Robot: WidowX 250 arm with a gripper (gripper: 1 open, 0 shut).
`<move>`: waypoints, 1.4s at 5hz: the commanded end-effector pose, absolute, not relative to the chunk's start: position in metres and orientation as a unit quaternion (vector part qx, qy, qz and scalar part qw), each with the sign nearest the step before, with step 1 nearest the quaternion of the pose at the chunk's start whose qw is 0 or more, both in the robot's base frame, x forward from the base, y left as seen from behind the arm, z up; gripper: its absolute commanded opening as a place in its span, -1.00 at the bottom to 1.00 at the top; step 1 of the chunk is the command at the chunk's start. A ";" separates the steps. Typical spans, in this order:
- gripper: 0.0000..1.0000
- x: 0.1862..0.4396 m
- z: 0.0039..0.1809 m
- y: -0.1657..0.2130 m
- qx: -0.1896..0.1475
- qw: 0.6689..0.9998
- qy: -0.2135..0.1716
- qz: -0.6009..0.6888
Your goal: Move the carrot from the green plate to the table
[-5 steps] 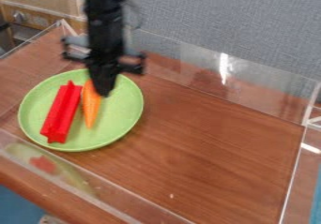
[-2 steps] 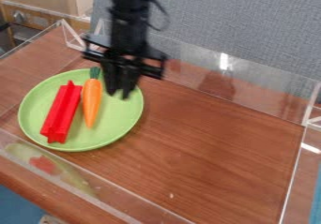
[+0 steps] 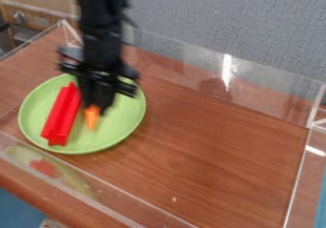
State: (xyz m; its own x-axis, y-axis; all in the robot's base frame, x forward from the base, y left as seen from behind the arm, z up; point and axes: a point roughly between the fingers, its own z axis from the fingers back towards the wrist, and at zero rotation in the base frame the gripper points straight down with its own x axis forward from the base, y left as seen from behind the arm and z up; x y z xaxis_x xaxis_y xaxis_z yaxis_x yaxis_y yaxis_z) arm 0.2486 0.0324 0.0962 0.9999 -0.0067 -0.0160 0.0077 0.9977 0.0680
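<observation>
One small orange carrot point(image 3: 93, 114) lies on the green plate point(image 3: 117, 127), beside a red stick point(image 3: 59, 114); the gripper point(image 3: 99, 101) covers its top, jaw state unclear.

orange carrot point(image 3: 91, 117), light-green plate point(image 3: 121, 117), reddish-brown wood-grain table point(image 3: 216, 155)

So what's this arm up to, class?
The gripper points down over the green plate, right on the carrot. A red stick lies beside the carrot on the plate. The carrot hasn't reached the table yet. Whether the jaws have closed on it is hard to tell.
</observation>
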 end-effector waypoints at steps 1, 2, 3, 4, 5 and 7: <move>-1.00 0.255 0.100 0.004 0.042 0.998 -0.014 -0.047; 1.00 0.252 0.102 0.029 0.035 0.998 -0.019 -0.039; 1.00 0.242 0.089 0.079 0.028 0.999 -0.029 -0.017; -1.00 0.229 0.076 0.129 0.034 0.999 -0.037 0.004; -1.00 0.231 0.078 0.141 0.027 0.998 -0.048 0.042; -1.00 0.238 0.095 0.144 0.015 0.995 -0.075 0.068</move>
State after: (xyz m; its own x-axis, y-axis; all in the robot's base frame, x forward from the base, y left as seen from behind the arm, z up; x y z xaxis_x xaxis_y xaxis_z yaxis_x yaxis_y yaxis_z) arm 0.2334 0.1371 0.0776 0.9862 0.1373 0.0926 -0.1372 0.9905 -0.0069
